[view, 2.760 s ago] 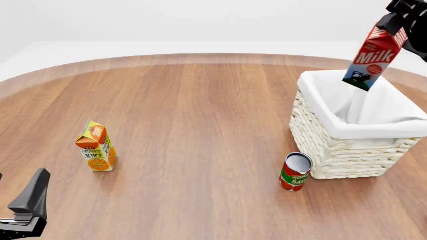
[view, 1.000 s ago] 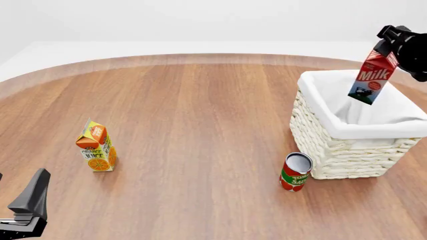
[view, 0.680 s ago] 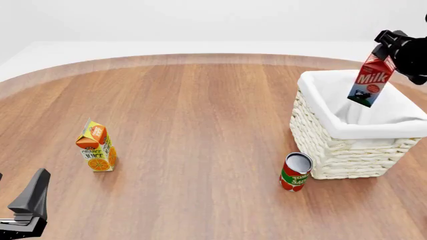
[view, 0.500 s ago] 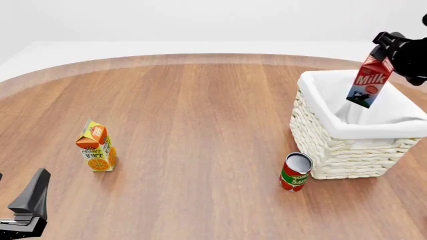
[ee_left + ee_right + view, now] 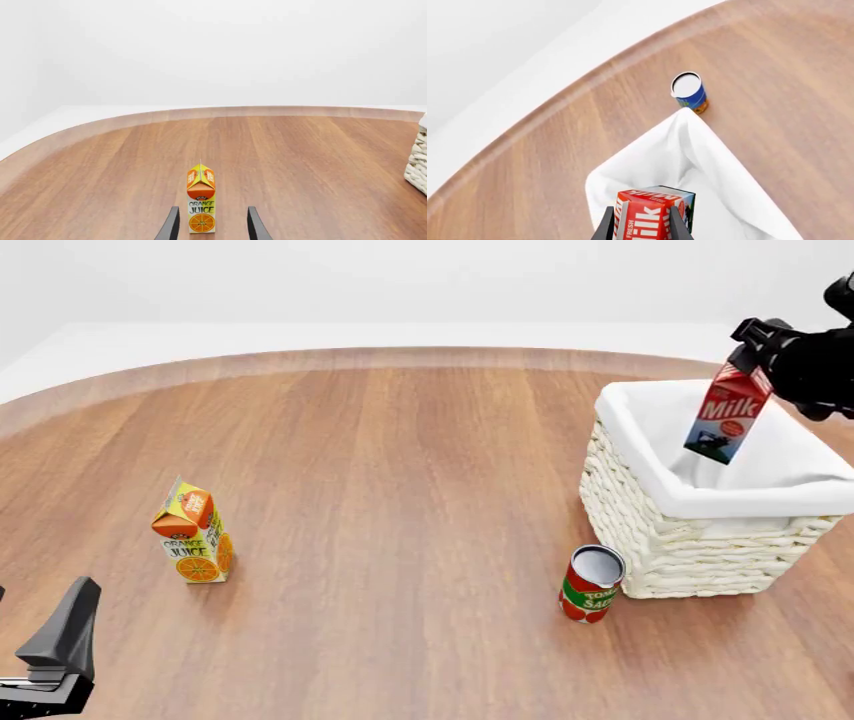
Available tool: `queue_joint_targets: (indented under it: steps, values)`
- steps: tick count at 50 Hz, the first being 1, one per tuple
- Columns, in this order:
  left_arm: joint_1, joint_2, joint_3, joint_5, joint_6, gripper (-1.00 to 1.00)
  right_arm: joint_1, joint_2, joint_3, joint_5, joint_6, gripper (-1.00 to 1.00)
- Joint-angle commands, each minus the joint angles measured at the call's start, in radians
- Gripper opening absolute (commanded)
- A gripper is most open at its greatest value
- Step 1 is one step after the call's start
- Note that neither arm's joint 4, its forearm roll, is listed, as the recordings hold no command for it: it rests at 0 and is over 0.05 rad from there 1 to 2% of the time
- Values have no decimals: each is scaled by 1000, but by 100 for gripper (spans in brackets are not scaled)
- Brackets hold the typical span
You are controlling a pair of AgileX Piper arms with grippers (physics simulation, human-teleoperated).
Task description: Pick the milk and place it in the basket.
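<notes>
The milk (image 5: 726, 418), a red carton with white lettering, hangs tilted over the basket (image 5: 671, 540), its lower end dipping inside the white cloth lining. My right gripper (image 5: 751, 350) is shut on the carton's gable top. In the right wrist view the milk (image 5: 652, 212) sits between the two fingers (image 5: 608, 226), above the basket's lining (image 5: 694, 160). My left gripper (image 5: 54, 655) rests low at the near left edge of the table. It is open (image 5: 213, 212) with nothing in it.
An orange juice carton (image 5: 194, 533) stands on the left, ahead of the left gripper (image 5: 201, 205). A red tomato sauce can (image 5: 590, 584) stands against the basket's near left corner. A blue can (image 5: 690, 92) stands beyond the basket's far corner.
The right gripper has carried the milk down and slightly left, from above the basket's rim to partly inside its opening. The left arm has not moved.
</notes>
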Motion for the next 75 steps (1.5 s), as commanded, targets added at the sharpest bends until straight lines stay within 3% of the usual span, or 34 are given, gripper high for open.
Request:
queue_joint_targets:
  steps: [1, 75]
  values:
    - [0, 0, 0, 0, 0, 100, 1, 4, -8, -23, 10, -100]
    - [0, 0, 0, 0, 0, 100, -13, 125, 21, -116, -5, -100]
